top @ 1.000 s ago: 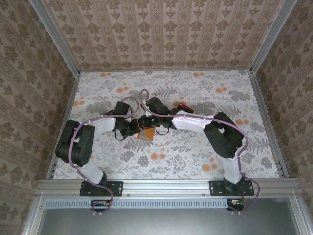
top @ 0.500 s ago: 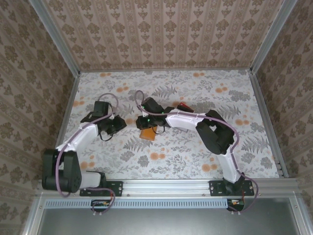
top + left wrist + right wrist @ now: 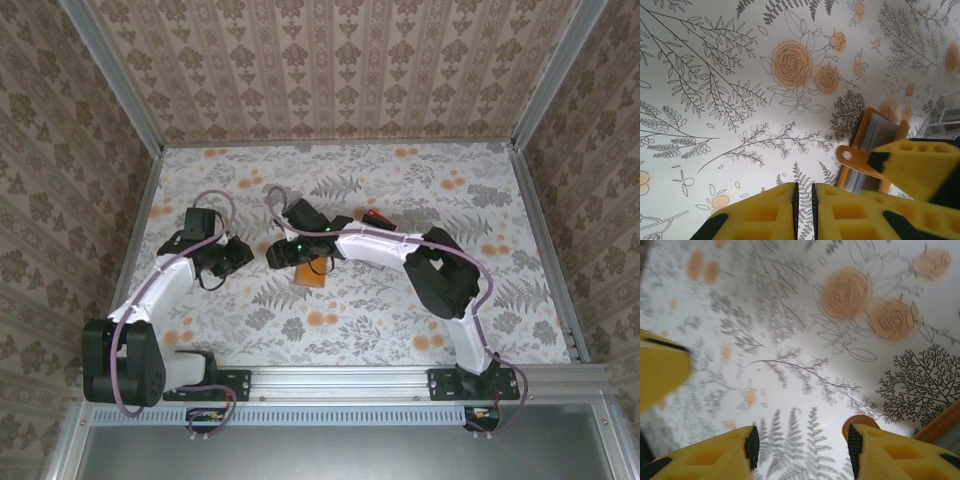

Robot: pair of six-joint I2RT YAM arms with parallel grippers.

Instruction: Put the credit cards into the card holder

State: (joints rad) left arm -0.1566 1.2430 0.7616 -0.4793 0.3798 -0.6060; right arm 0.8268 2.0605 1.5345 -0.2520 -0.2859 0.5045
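The orange card holder (image 3: 314, 273) lies on the flowered table, just in front of my right gripper (image 3: 284, 251). In the left wrist view the card holder (image 3: 875, 145) lies open, its grey inside up and its dotted orange tab sticking out. My right gripper (image 3: 802, 450) is open over bare table, and the holder's tab (image 3: 859, 421) sits by its right finger. My left gripper (image 3: 236, 256) hangs to the left of the holder. Its jaws (image 3: 803, 200) stand a thin slit apart with nothing between them. A red credit card (image 3: 375, 215) lies behind the right forearm.
Patterned walls and metal rails (image 3: 140, 215) close in the table on the left, back and right. Both arms reach across the middle. Bare tabletop stretches at the back and front right.
My left arm has pulled back to the left, away from the card holder. The right gripper has opened. The holder now lies free on the table.
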